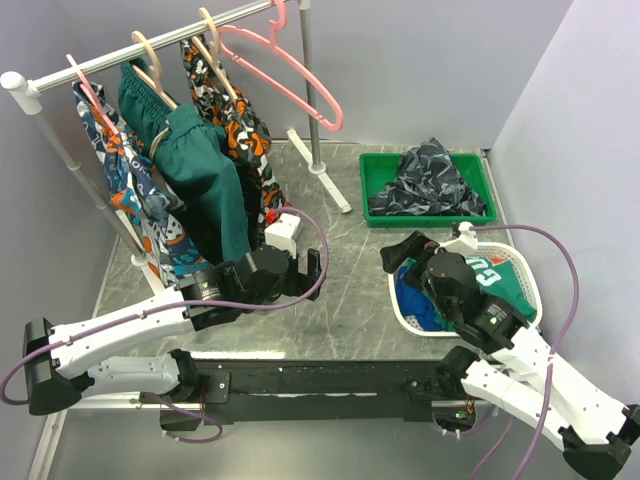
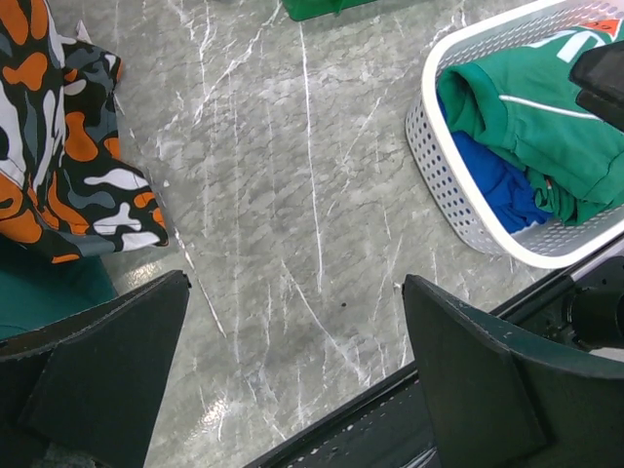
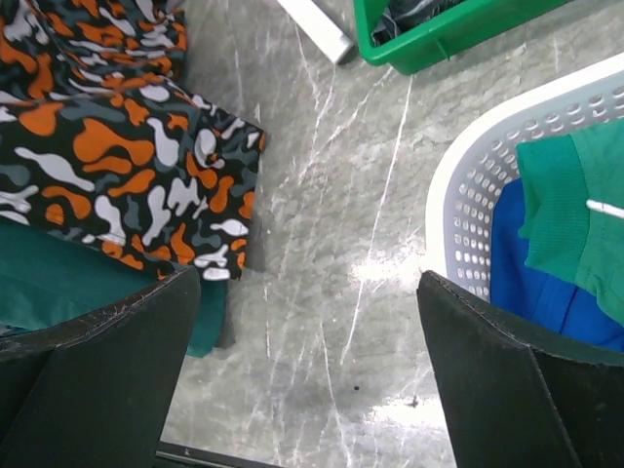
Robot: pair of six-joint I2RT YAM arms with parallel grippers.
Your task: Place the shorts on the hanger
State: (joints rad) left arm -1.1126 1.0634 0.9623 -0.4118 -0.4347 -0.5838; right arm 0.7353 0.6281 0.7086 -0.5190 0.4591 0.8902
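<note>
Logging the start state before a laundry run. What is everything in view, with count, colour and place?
shorts: one, navy-grey camouflage, in the bin
bin: one, green, far right
hanger: one, pink, empty, rail's right end
other pink hanger: one, pink, rail's left end
wooden hangers: two, beige, on the rail
patterned shorts: two, orange-blue-white and orange-black, hanging
green shorts: one, dark green, hanging between them
rail: one, white, far left
basket: one, white, near right, holding green and blue clothes
table: one, grey marble
left claw: one, black, open, over the table
right claw: one, black, open, by the basket
</note>
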